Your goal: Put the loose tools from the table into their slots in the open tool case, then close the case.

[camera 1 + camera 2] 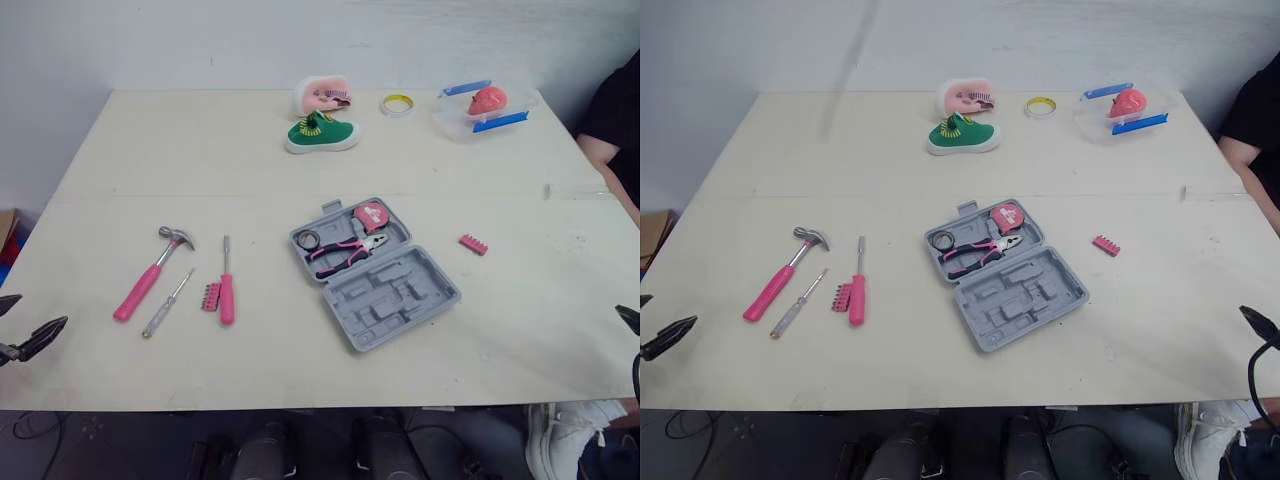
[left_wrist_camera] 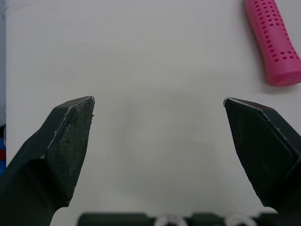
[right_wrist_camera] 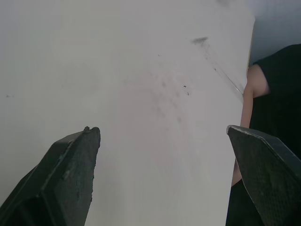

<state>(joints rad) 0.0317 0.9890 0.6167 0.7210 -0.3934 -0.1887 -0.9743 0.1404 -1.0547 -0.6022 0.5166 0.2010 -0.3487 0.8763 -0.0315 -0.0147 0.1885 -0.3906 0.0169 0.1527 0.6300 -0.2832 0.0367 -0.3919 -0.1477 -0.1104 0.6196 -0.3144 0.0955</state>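
Left gripper (image 2: 159, 101) and right gripper (image 3: 162, 129): jaws wide, holding nothing.
Both hover over the near edge of the pale wooden desk (image 1: 200, 150). The pink-handled hammer (image 1: 150, 272), pink-handled screwdriver (image 1: 227, 285) and slim clear-handled screwdriver (image 1: 167, 303) lie on the left side. The open grey plastic tool case (image 1: 400, 290) is in the middle.

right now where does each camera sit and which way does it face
Left wrist view: on the left wrist, along the open left hand, down at the table and hammer handle.
Right wrist view: on the right wrist, along the open right hand, across the table toward a person's arm.
Left eye view: on the head, down over the tool case; both hands low at the sides.
Right eye view: beside it, same scene.
Shared: hammer handle, left wrist and eye views.
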